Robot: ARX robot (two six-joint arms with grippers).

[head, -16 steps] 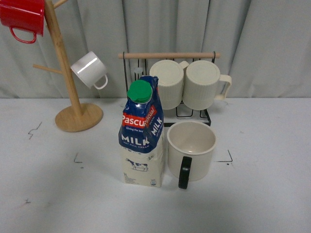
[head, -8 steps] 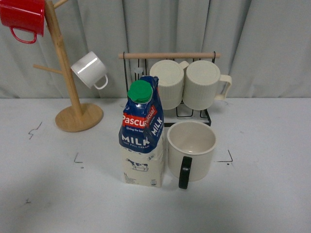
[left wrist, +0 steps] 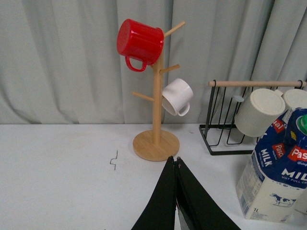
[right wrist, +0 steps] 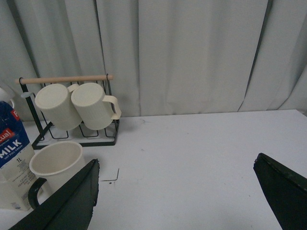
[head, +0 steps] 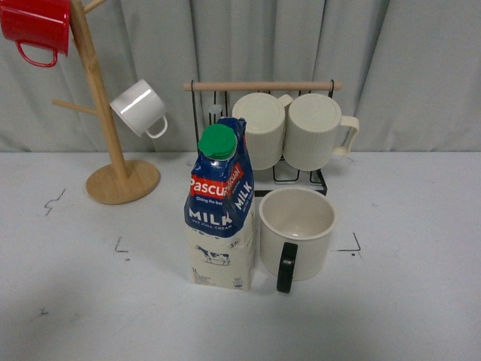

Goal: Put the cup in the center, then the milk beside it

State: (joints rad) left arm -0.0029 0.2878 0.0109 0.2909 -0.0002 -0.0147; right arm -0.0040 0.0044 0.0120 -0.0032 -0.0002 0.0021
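The cup (head: pixel 297 232), a wide cream mug with a black handle facing the front, stands upright in the middle of the white table (head: pixel 406 301). The milk (head: pixel 219 207), a blue and cream Pascual carton with a green cap, stands upright right beside it on its left, nearly touching. Both also show in the right wrist view, cup (right wrist: pixel 55 165) and milk (right wrist: pixel 12 158), and the milk shows in the left wrist view (left wrist: pixel 276 177). My left gripper (left wrist: pixel 175 160) is shut and empty above the table, left of the milk. My right gripper (right wrist: pixel 175 165) is open and empty, to the right of the cup. Neither arm shows in the front view.
A black wire rack (head: pixel 301 173) with a wooden bar holds two cream ribbed mugs (head: pixel 289 129) behind the cup. A wooden mug tree (head: pixel 113 162) at the back left carries a red mug (head: pixel 34 26) and a small white mug (head: pixel 139 109). Grey curtain behind.
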